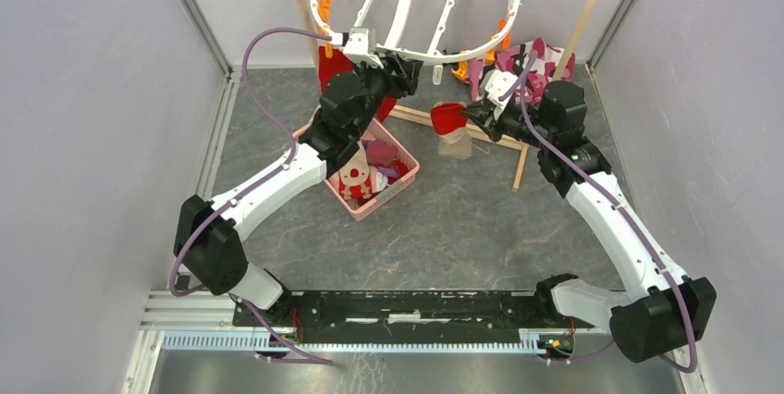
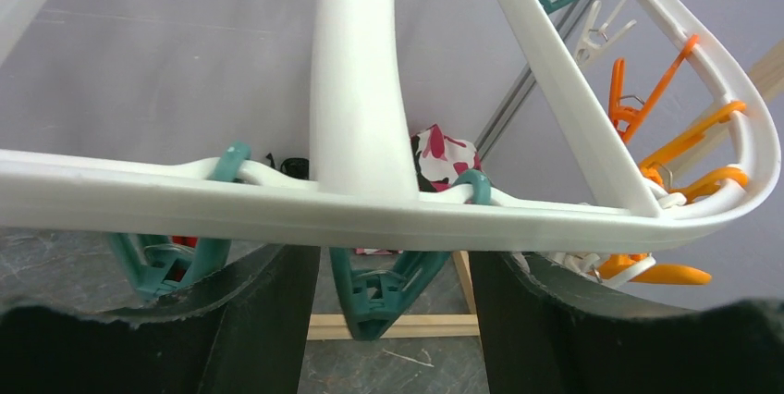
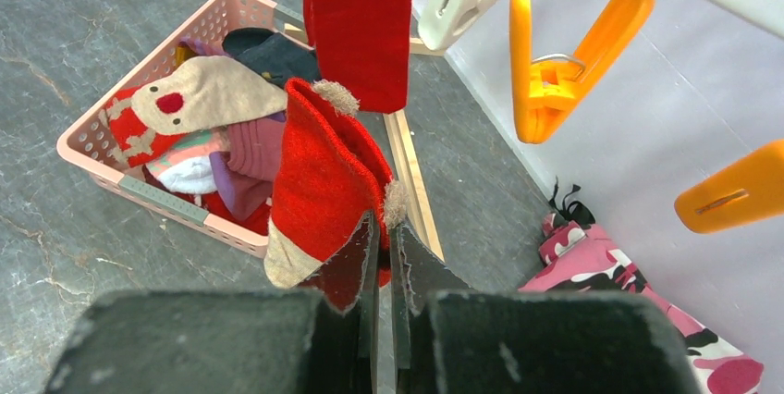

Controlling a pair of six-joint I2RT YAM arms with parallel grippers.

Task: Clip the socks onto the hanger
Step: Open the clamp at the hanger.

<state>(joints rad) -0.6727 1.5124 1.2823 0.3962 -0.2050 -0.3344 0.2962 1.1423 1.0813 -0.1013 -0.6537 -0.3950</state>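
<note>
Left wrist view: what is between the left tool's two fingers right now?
A teal peg hangs between the left tool's fingers, touching neither, beneath the hanger's white rim; the left wrist view shows it.

A pink basket (image 1: 392,192) with little holes in its sides is set on a grey table top (image 1: 462,227) that looks like stone, a bit left of the middle. A thin wooden rack (image 1: 584,19) is stood at the back, with poles leaning up and flat sticks laid on the table just beside the basket. A pink, black and white cloth (image 3: 601,264) is piled by the back wall near the rack's right pole. The table is closed in by plain pale walls (image 1: 83,89), and silver metal posts (image 1: 192,10) are seen in the back corners.
</note>
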